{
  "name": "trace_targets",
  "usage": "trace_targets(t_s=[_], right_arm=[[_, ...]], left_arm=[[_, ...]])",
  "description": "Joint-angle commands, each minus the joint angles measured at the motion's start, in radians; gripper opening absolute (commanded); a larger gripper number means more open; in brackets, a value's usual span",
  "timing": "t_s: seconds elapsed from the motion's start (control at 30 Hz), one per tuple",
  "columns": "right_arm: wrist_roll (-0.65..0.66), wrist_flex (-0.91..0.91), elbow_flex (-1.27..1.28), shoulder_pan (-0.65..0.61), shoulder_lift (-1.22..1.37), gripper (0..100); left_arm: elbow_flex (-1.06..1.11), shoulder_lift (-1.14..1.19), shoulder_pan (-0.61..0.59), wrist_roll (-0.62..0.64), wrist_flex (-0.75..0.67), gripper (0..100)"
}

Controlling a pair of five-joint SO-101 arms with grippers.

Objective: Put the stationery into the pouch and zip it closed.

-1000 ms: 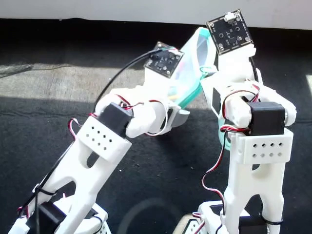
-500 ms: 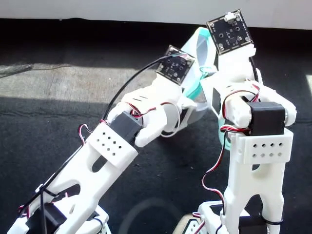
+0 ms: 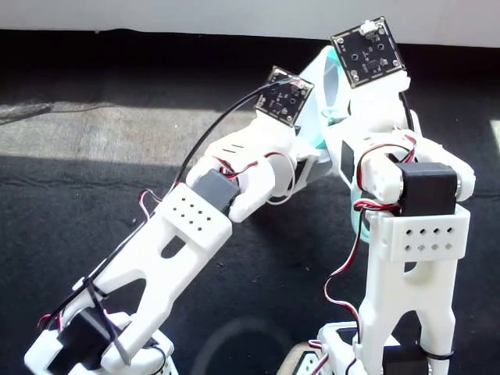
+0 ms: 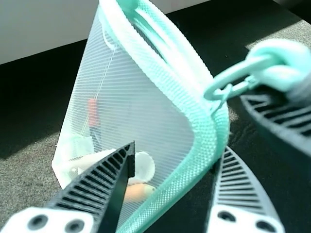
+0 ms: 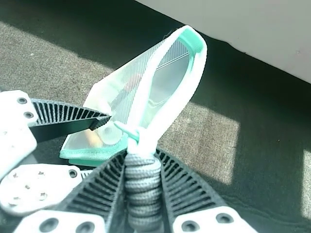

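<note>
Left hand [image 4: 177, 162] nearer, astride pouch [image 4: 141, 97]

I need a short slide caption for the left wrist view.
Left gripper open around the green edge of the mesh pouch, stationery visible inside.

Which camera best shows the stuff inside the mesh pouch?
The left wrist view: the white mesh pouch with mint-green trim is close, and a red stick-shaped item and a white round piece show through it. The right wrist view gives faint shapes; in the high view the arms cover most of it.
</note>
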Motion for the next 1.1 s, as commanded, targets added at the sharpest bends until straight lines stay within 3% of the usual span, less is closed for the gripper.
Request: trace_targets(t_s=[0.0, 0.13, 0.3, 0.43, 0.73, 1.07], right_arm=[[0.011, 0.004, -0.044, 0.007, -0.038, 0.5], [0.009, 0.004, -0.044, 0.007, -0.038, 0.5], [0.009, 0.002, -0.044, 0.007, -0.033, 0.5], [0.008, -0.005, -0.042, 0.005, -0.028, 0.5], [0.011, -0.008, -0.053, 0.039, -0.036, 0.5], [0.011, -0.156, -0.136, 0.107, -0.025, 0.5]], left_arm=[[-0.019, -0.012, -0.022, 0.005, -0.021, 27], [-0.019, -0.053, -0.079, 0.005, -0.021, 23], [-0.016, -0.148, -0.116, 0.005, -0.021, 1], [-0.008, -0.199, -0.113, 0.005, -0.008, 1], [-0.018, -0.315, -0.114, 0.005, 0.201, 1], [-0.019, -0.358, -0.114, 0.005, 0.414, 1]])
